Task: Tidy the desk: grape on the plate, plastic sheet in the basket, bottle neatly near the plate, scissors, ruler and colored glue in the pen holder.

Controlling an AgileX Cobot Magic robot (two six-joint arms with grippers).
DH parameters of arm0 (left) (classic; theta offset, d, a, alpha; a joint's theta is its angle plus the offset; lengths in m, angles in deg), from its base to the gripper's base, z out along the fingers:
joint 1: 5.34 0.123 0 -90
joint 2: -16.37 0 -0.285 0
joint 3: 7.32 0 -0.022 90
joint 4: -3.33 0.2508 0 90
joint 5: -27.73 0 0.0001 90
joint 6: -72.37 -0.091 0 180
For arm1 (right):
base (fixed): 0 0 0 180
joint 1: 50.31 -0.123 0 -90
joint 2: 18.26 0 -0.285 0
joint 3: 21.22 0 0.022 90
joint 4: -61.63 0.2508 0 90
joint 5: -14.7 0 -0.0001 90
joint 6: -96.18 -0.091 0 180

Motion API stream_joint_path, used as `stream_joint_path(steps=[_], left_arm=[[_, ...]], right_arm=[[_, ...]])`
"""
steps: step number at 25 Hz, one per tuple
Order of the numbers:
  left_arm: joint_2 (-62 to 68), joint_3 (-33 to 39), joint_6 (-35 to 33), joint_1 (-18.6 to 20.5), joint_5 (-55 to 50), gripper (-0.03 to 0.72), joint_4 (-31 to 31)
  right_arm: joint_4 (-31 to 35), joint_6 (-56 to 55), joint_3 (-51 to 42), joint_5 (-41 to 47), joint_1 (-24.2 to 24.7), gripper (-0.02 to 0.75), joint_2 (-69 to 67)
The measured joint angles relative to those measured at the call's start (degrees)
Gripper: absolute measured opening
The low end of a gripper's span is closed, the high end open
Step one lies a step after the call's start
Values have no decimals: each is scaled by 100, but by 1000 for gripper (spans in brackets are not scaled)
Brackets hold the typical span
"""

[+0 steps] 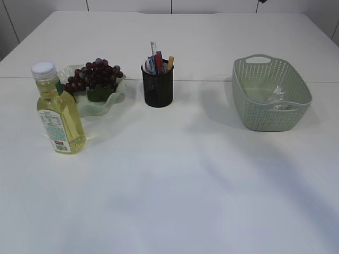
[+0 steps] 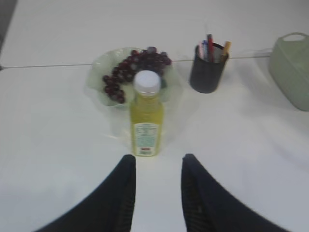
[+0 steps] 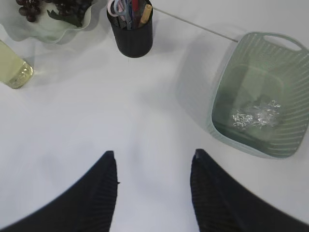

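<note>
Grapes (image 1: 94, 74) lay on the plate (image 1: 100, 103) toward the bench's (image 1: 175, 180) far left. Bottle (image 1: 58, 114) stood upright just beside the plate's near edge. Pen holder (image 1: 158, 84) at far centre held scissors (image 1: 150, 64), ruler (image 1: 153, 50) and glue (image 1: 170, 63). Crumpled plastic sheet (image 1: 276, 98) lay in the basket (image 1: 265, 119), far right. Left fingers (image 2: 158, 162) parted, empty; right fingers (image 3: 153, 157) wider apart, empty.

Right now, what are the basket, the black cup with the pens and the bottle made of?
The basket looks like matte green plastic: moulded woven pattern with small holes. The black pen holder seems to be metal mesh, though it could be plastic; the fine grid only faintly shows. The bottle looks like clear, glossy plastic, since the yellow liquid shows through, with a white cap.
</note>
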Motion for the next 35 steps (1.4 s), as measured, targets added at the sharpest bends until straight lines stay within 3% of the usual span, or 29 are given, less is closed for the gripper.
stream_joint_path(steps=[4, 10, 14, 17, 22, 27, 35], left_arm=[[-677, 55, 162, 0, -824, 239, 583], [-1615, 55, 41, 0, -1626, 239, 580], [-2181, 55, -961, 0, -1742, 239, -291], [-2517, 55, -1879, 0, -1742, 239, -1299], [-3078, 598, -3061, 0, -1742, 239, -2418], [-3734, 1488, -3473, -10, -1555, 239, -2998], [-3749, 2073, -3757, -2, -1305, 239, -3354]], right_arm=[[0, 187, -957, -465, 0, 398, 763], [5, 542, -3063, -1184, 0, 398, 2431], [101, 629, -4146, -1206, 0, 398, 3733], [369, 632, -4548, -1067, 0, 398, 4880], [784, 642, -4916, -547, 0, 398, 6480], [857, 654, -5214, -126, 0, 398, 7816], [716, 870, -6032, 99, 0, 398, 8887]])
